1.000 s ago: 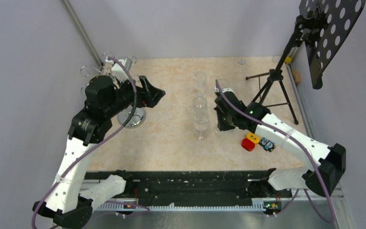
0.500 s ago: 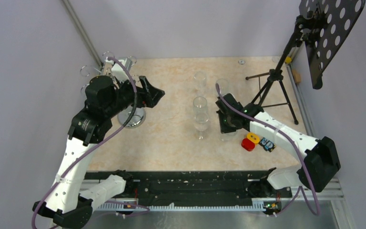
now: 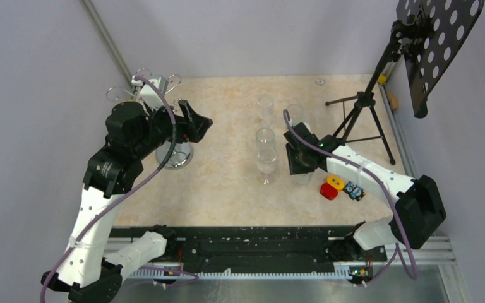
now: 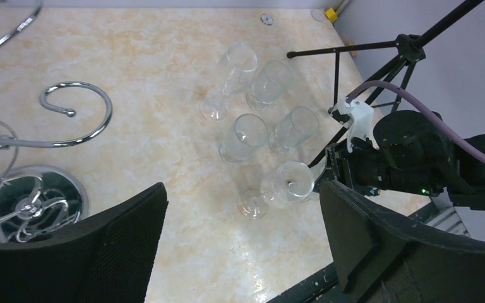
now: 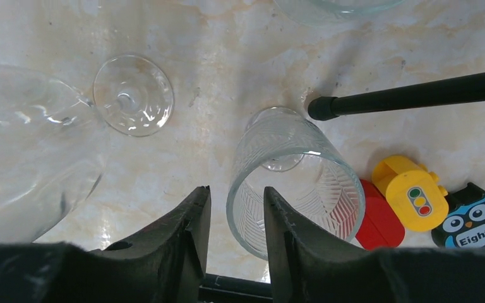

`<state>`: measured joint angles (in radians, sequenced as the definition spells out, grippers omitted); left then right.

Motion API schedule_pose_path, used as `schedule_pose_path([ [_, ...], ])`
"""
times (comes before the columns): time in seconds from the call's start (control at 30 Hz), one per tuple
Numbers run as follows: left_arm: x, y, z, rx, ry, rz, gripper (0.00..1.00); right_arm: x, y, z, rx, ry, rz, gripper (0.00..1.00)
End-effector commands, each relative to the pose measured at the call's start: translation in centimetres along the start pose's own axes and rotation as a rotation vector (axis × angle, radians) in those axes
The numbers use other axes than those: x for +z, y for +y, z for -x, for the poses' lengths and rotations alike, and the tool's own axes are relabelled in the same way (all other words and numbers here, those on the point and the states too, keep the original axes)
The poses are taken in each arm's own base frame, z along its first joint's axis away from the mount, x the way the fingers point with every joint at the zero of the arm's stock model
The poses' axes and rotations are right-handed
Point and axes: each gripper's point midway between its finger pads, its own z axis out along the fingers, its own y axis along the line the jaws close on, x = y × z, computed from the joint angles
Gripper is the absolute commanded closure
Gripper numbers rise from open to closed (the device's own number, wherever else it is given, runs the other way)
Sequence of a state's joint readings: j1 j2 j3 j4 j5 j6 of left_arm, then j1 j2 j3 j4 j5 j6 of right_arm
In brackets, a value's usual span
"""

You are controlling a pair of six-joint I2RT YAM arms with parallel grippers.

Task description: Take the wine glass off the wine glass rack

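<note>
The chrome wine glass rack [image 3: 175, 156] stands at the left, and its mirrored base [image 4: 28, 202] and one bare curled arm [image 4: 79, 107] show in the left wrist view. A ribbed wine glass [image 5: 293, 189] stands upright on the table. My right gripper [image 5: 237, 192] is open astride its rim, one finger inside the bowl and the other outside with a gap. It shows from above as the right gripper [image 3: 297, 165]. My left gripper [image 3: 199, 123] hangs wide open beside the rack, holding nothing. Several more wine glasses [image 3: 265, 148] stand mid-table.
A black tripod music stand [image 3: 360, 107] stands at the back right, and one foot [image 5: 410, 95] ends just behind the ribbed glass. Red and yellow toy blocks [image 3: 331, 187] and an owl tile [image 3: 353, 191] lie right of that glass.
The right gripper carried the glass slightly toward the near edge, then its jaws parted from the rim. The left arm drew back a little toward the rack.
</note>
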<state>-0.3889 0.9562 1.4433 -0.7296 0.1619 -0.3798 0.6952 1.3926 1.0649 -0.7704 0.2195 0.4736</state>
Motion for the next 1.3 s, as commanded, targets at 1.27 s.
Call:
schedule_pose_path([
  [1.27,-20.4,7.0,3.9,0.173,-0.540,0.458,0.01,-31.3,-3.2,8.8,-0.090,-1.277,0.447,0.50],
])
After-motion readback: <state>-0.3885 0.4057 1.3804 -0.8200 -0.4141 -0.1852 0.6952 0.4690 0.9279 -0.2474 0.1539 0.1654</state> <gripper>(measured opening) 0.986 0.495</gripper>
